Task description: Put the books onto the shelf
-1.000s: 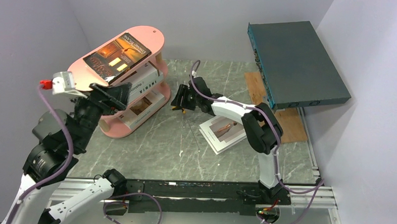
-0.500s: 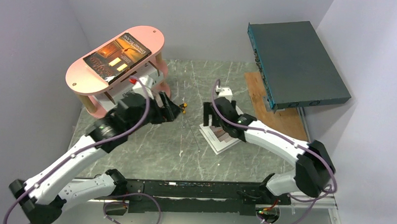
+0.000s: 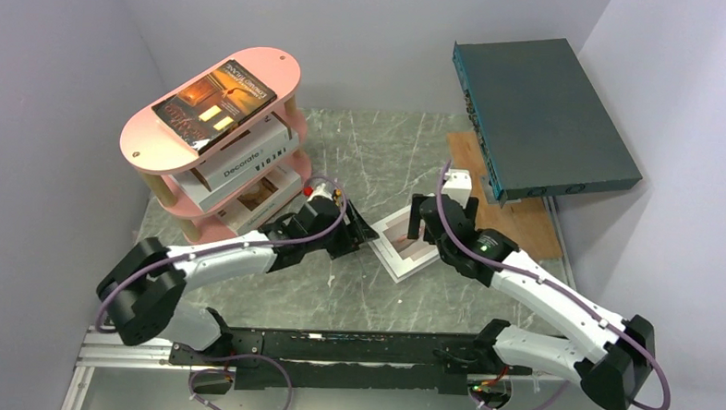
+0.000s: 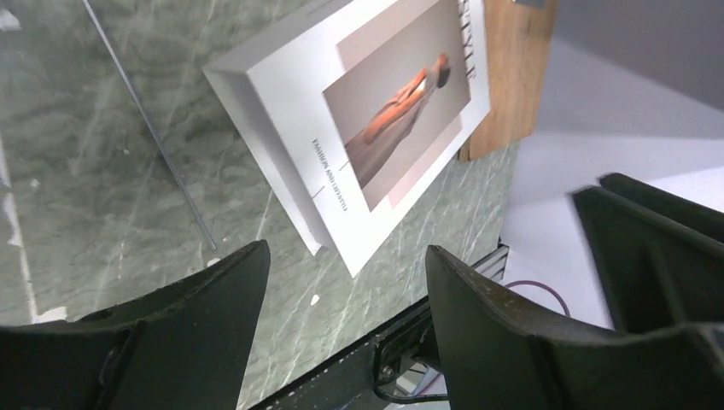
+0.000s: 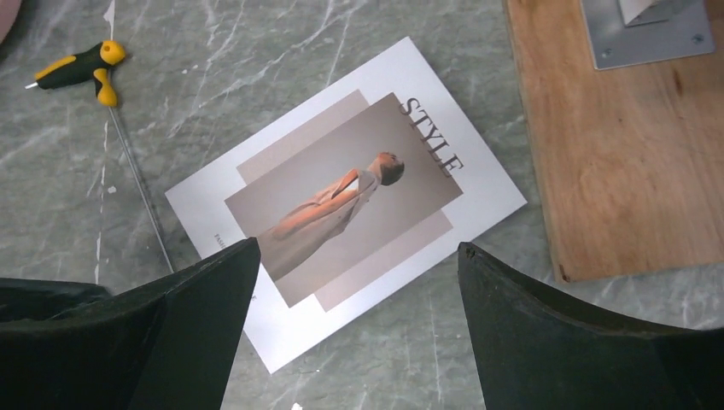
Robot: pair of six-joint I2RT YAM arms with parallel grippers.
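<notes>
Upper left, the shelf already carries several books. At centre frame the left gripper sits just beside the one book not yet shelved, jaws apart and empty. That book lies flat on the table, so fingers could slip off its thin edge or shove it rightward. The right gripper hovers over its right corner, also spread and empty. With both arms crowding one book, I'd worry they collide.

A: shelf colour?
B: salmon pink, light wood posts. top book glossy orange-brown.
A: white book?
B: taupe panels, grey-draped figure, dark "STYLE" lettering.
A: rest?
B: worktop grey-green marble, pale veins. box dark teal. board brown woodgrain. fingers black.
</notes>
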